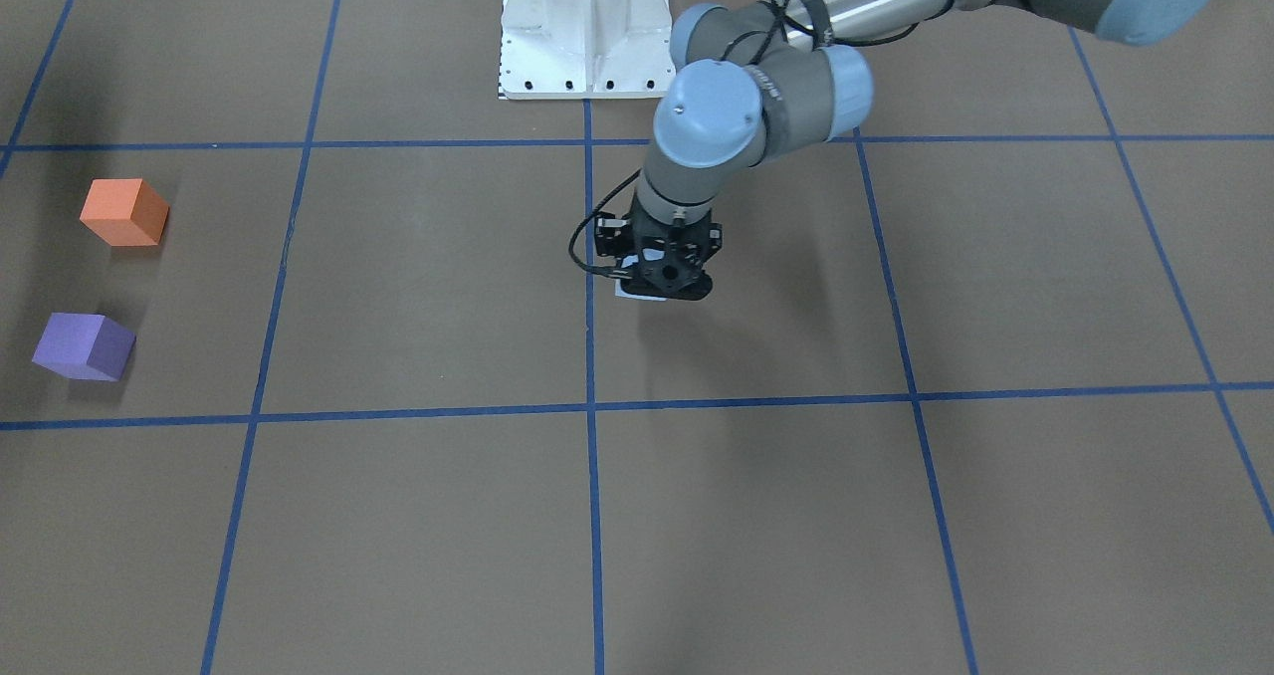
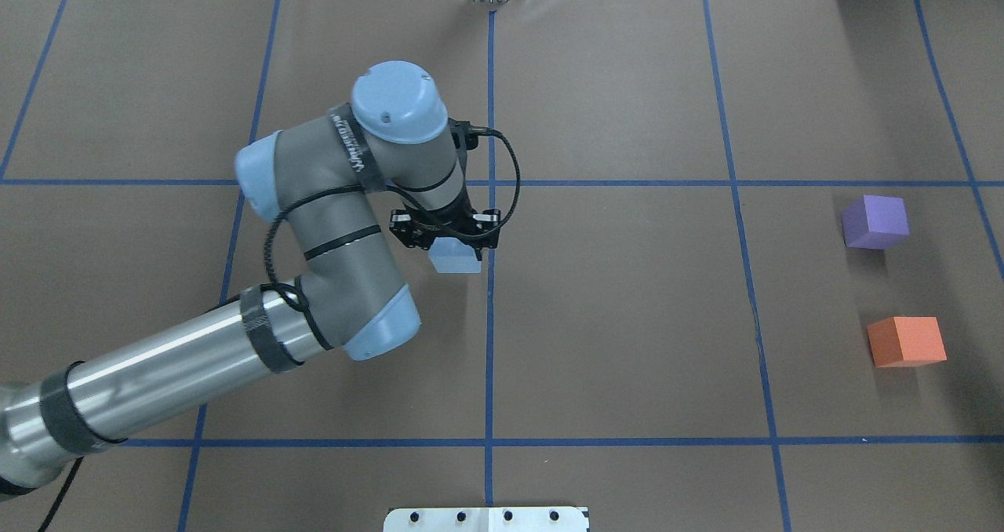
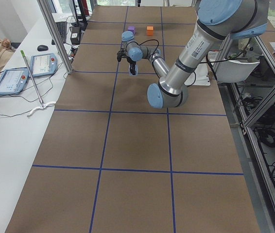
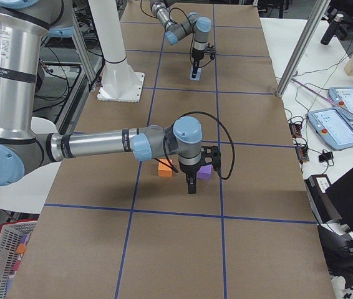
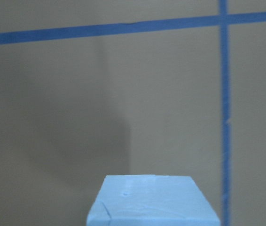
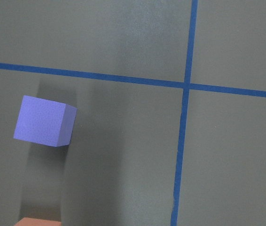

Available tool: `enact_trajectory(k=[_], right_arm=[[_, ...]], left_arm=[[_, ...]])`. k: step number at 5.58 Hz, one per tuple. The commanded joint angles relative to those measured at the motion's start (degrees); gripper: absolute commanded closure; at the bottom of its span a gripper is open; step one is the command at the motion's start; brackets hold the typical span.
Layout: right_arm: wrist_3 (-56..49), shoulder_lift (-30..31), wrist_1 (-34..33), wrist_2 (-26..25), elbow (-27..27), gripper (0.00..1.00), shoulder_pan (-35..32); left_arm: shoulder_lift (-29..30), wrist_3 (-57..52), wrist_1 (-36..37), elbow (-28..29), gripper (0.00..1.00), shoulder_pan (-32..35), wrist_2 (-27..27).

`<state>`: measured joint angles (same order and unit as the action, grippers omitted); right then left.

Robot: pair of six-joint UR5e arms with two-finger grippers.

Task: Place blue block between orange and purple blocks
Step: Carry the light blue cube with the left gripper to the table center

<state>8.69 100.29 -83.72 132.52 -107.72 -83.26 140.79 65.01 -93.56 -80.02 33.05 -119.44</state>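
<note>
Blue block (image 2: 456,259): overhead, your left hand (image 2: 449,243) clamps it near the worktop (image 2: 627,320) centre, well apart from purple block (image 2: 875,221) and orange block (image 2: 906,341). Right side: right hand (image 4: 191,186) hangs beside them, grip unreadable. Left wrist: pale, creased top.

A: Mid-table?

B: Left gripper (image 2: 449,238), blue block (image 2: 455,257) in its grip. Just left of the centre tape line (image 2: 490,320), out beyond the base plate (image 2: 486,519) at the robot's edge of the table (image 2: 627,85).

A: Robot's right side?

B: Orange block (image 2: 906,341) nearer the robot, purple block (image 2: 875,222) farther out. They stand apart, with bare table between them. Both are well apart from the blue block.

A: Right gripper (image 4: 191,185)?

B: Shows clearly only from the right-end camera. It hangs by that pair, its tip in front of the purple block. It is well above the table.
</note>
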Motion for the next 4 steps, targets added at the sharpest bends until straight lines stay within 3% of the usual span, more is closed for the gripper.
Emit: enact_trajectory(k=[1, 2, 3, 4], right_arm=[[0.01, -0.01, 0.05, 0.02, -0.04, 0.0, 0.03], [0.09, -0.01, -0.04, 0.11, -0.04, 0.0, 0.03], [0.09, -0.01, -0.04, 0.19, 0.05, 0.0, 0.03], [0.09, -0.09, 0.05, 0.19, -0.04, 0.0, 0.03]], left_arm=[[4.76, 2.93, -0.4, 5.74, 0.43, -2.8, 4.62], [4.58, 3.72, -1.96, 7.05, 0.19, -4.04, 7.27], [4.49, 3.72, -2.85, 8.2, 0.15, -4.31, 8.25], [4.41, 3.55, -2.86, 7.95, 0.01, -4.23, 8.35]])
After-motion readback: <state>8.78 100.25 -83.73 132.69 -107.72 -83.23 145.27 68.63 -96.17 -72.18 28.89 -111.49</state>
